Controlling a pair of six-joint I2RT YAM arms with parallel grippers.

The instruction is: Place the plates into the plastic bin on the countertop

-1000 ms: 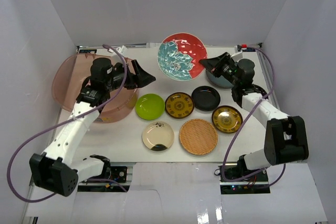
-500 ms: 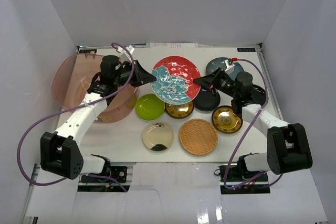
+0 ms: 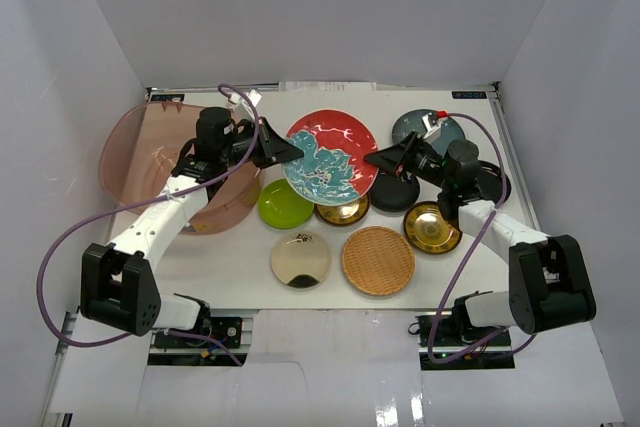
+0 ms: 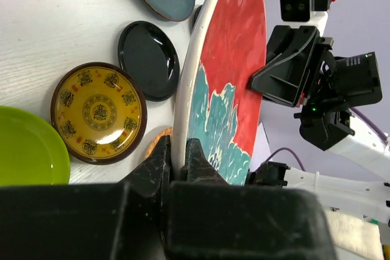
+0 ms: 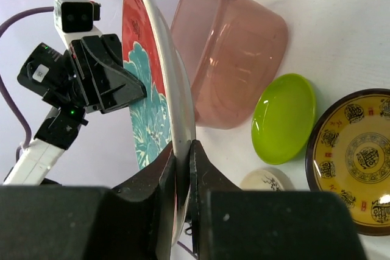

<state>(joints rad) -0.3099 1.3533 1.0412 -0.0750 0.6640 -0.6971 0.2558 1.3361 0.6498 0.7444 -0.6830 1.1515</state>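
Note:
The red-and-teal floral plate (image 3: 330, 157) hangs above the countertop (image 3: 240, 257) between both arms. My left gripper (image 3: 286, 150) is shut on its left rim, and my right gripper (image 3: 372, 159) is shut on its right rim. In the left wrist view the floral plate (image 4: 228, 83) stands edge-on in the left gripper (image 4: 180, 153). In the right wrist view the floral plate (image 5: 152, 95) sits pinched in the right gripper (image 5: 183, 153). The pinkish plastic bin (image 3: 140, 162) lies at the left. Other plates rest below: lime green (image 3: 285, 203), gold patterned (image 3: 432, 227), cream (image 3: 300, 259), woven tan (image 3: 378, 260), black (image 3: 395, 192) and teal (image 3: 420, 127).
A second gold plate (image 3: 342, 211) lies partly under the raised floral plate. White walls enclose the table on the left, back and right. The left arm reaches across the bin's right rim. Purple cables loop beside both arms.
The left gripper has closed on the floral plate's left rim. The right arm carried the plate from the back toward the middle, down to the left gripper.

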